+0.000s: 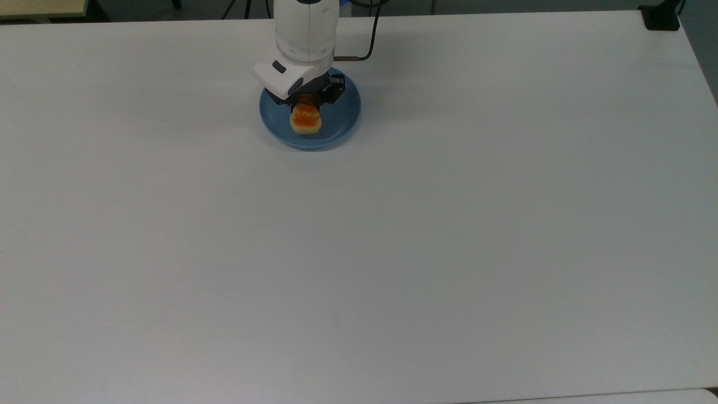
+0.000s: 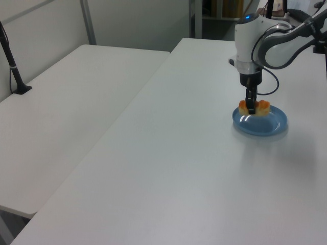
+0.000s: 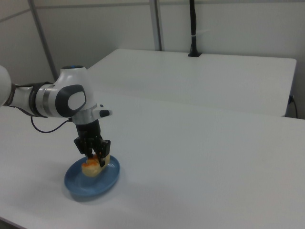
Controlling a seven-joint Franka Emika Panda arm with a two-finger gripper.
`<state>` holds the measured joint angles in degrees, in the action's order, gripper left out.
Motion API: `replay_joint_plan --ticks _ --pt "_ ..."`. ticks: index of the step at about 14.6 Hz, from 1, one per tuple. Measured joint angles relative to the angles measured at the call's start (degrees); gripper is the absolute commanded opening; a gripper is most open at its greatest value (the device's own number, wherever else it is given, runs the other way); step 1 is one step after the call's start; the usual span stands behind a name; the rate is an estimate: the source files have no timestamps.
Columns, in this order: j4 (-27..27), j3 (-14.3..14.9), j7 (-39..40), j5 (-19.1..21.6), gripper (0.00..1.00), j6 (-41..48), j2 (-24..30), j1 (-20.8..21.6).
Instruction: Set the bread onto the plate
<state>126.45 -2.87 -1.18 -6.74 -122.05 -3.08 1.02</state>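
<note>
I'm seeing bare white table (image 1: 392, 252) across the whole near half of the top view. Further back, the plate (image 1: 342, 120) is sitting flat on the table, near the far edge and toward the top view's left.

The bread (image 1: 305, 119) is hanging above the plate, within its rim, roughly mid-plate, orange top facing up. In the left view the bread (image 2: 254, 108) is lying low over the plate (image 2: 268, 125), and in the right view the bread (image 3: 91, 167) is hanging just over the plate (image 3: 88, 186), toward its far side. It's not resting on the plate but hanging just above it.

The gripper (image 1: 305, 106) is pointing straight down over the plate, fingers opening around the bread's middle. In the left view the gripper (image 2: 250, 108) is opening around the bread with both ends sticking out on either side. The right view is showing the same: gripper (image 3: 98, 160) opening around the bread, dark fingers on both sides.

Behind that, the arm (image 1: 305, 28) is rising vertically over the plate's far edge, with a black cable (image 1: 367, 39) looping off toward the top view's right. A second white table (image 2: 66, 102) is standing on the left view's left.
</note>
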Motion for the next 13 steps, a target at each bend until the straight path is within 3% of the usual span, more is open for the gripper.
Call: replay_joint_plan --ticks 1,2,10,13 --pt "0.3 0.0 0.0 0.0 0.95 0.0 0.0 0.0" --pt "0.4 0.0 0.0 0.0 1.00 0.0 0.0 0.0" --pt "-1.0 -0.1 -1.4 0.0 1.00 0.2 0.0 0.6" --pt "-6.6 -0.1 -2.2 0.0 1.00 5.5 0.2 1.0"
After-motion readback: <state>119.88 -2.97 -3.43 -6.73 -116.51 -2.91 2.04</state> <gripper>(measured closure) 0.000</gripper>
